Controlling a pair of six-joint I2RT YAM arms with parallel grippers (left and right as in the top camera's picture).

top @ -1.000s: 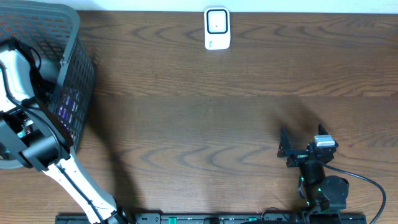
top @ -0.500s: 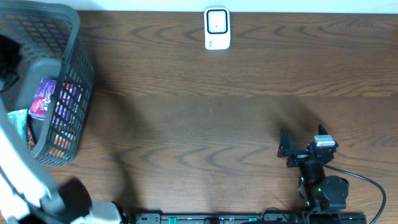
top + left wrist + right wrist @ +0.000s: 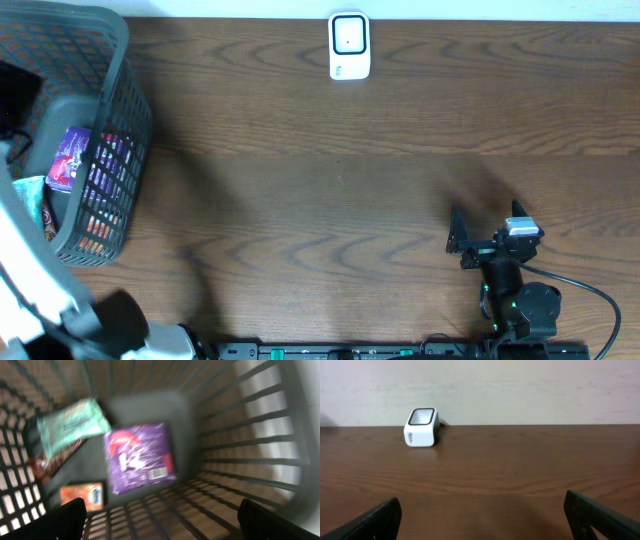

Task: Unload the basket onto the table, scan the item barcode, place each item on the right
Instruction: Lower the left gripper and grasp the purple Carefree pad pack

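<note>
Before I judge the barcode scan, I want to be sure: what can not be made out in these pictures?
- Purple packet: its barcode is blurred in the left wrist view; overhead, the basket wall hides part of it.
- Orange packet: print blurred, left wrist view.
- Dark packet: mostly covered by the green packet, left wrist view.
- Scanner: its lettering is too small, right wrist view.
</note>
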